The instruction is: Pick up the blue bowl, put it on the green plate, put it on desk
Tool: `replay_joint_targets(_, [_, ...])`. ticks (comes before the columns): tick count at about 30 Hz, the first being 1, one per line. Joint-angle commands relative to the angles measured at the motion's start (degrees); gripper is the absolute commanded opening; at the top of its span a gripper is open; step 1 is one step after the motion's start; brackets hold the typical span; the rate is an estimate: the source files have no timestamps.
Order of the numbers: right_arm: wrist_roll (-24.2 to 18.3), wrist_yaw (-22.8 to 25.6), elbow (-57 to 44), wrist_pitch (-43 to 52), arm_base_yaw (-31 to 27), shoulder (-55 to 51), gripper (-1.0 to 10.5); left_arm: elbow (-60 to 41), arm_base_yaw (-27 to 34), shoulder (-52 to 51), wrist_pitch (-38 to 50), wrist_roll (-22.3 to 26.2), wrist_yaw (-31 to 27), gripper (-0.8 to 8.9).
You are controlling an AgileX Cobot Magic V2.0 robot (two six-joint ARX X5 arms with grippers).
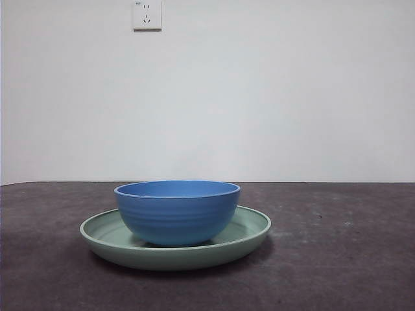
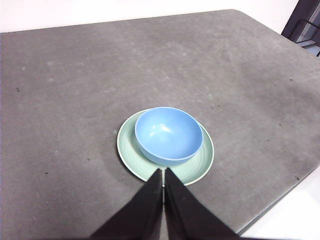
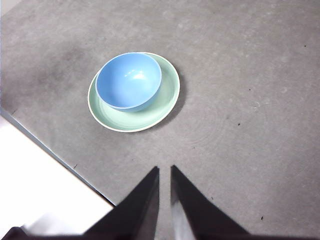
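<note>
Bowl position: the blue bowl point(image 1: 177, 211) sat upright inside the green plate point(image 1: 249, 234), a little off the plate's middle, and the plate rested flat on the table point(image 1: 350, 259).
Bowl handling: it looked like a stiff, light bowl of plastic or similar, with a smooth glossy inside and faint ridges round the outside; probably slippery on the curved wall, and unlikely to bend under a grip.
Where to hold the bowl: the thin upper rim seemed the best place, one jaw inside and one outside, since the round body offered no flat faces.
Plate handling: wide, shallow and rigid, with a raised rim; it would likely slide on the table if the bowl were dragged rather than lifted straight up.
Left pincer point(image 2: 163, 176): empty, its jaws pressed together, hanging above the table near the plate's edge.
Right pincer point(image 3: 165, 172): empty, its jaws almost together with a narrow gap, above bare table and clear of the plate.
Task stage: the bowl was on the plate, so by my reading the move to the table was what remained.
Writing: none readable on bowl or plate; the wall socket point(image 1: 147, 14) bore a small mark too tiny to read.
</note>
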Motion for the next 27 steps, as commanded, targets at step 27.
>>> replay_joint_targets(27, [-0.6,0.0,1.1,0.6,0.2,0.4,0.3,-40.3,29.7,-2.8,60.2,10.1,-0.2,0.06])
